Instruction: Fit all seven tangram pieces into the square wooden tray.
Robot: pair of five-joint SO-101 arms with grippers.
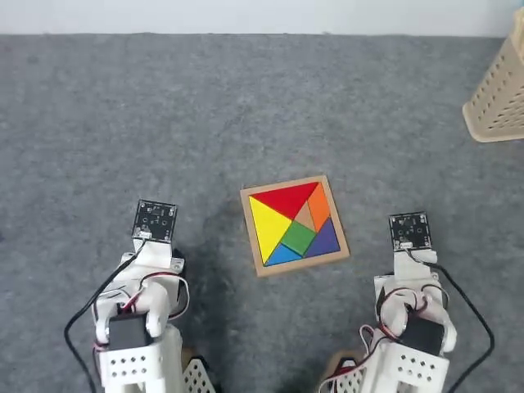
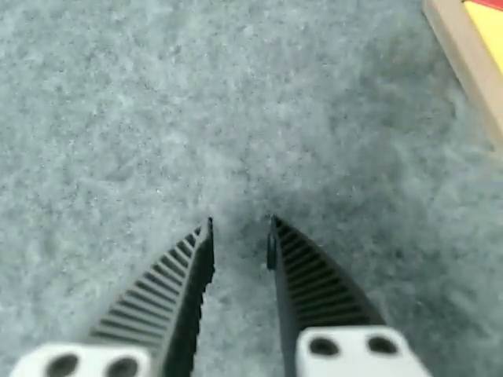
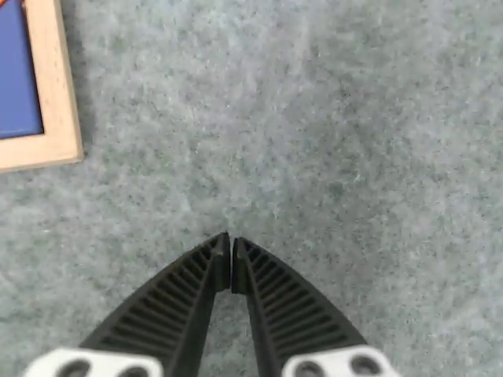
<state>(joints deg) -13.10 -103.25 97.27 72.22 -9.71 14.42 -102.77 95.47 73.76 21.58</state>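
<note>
While I am watching remotely, tray [image 1: 304,263]: lying on grey felt [image 1: 246,106] between both arms, tangram pieces [image 1: 286,199] filling it.
Left gripper [image 2: 240,224]: hovering over felt, fingers slightly apart.
Right gripper [image 3: 230,238]: fingers pressing together.

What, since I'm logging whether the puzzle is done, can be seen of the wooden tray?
The tray is square with a light wooden rim. It lies flat on the grey felt surface, turned slightly askew. Seven coloured pieces fill it edge to edge: red, yellow, orange, tan, green, blue, purple. Nothing else touches it.
</note>
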